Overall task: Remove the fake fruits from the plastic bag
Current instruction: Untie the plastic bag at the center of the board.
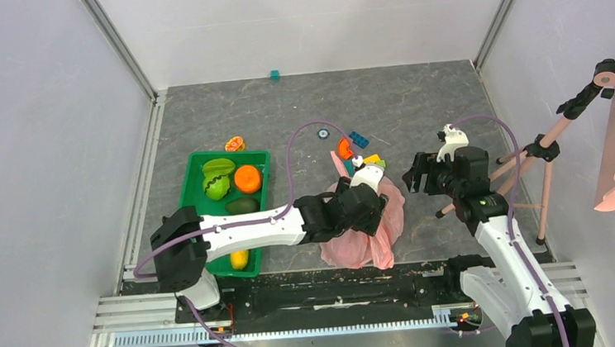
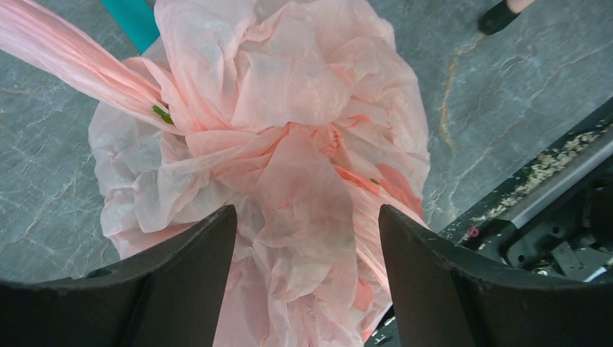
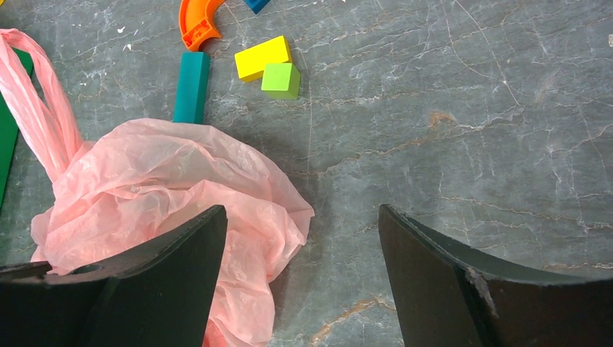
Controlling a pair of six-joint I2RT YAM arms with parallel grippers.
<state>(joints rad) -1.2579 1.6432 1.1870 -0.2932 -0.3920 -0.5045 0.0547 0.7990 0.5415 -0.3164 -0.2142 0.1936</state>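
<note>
Bag (image 1: 360,248) sits crumpled on the worktop (image 1: 299,108) nr the front edge, betw. the 2 arms, just R of the green tray (image 1: 228,152). One handle (image 3: 36,101) is stretched out towards the back.

L claw (image 2: 305,217) is wide open, right over the bag's bunched top. Its fingers (image 2: 188,267) straddle the folds and pink film fills the gap, but nothing is pinched.

R claw (image 3: 301,217) is also wide open and holds nothing. It hangs over bare worktop at the bag's R side, w/ its L finger (image 3: 159,275) overlapping the bag edge in the wrist view; contact can't be told.

Fruits: none clearly seen in the bag, only reddish patches (image 2: 394,184) thru the film.

Teal block (image 3: 191,87) lies just beyond the bag. Yellow block (image 3: 262,56) + green cube (image 3: 281,79) touch each other beside it, and an orange curved pc (image 3: 196,22) is just past the teal one.
</note>
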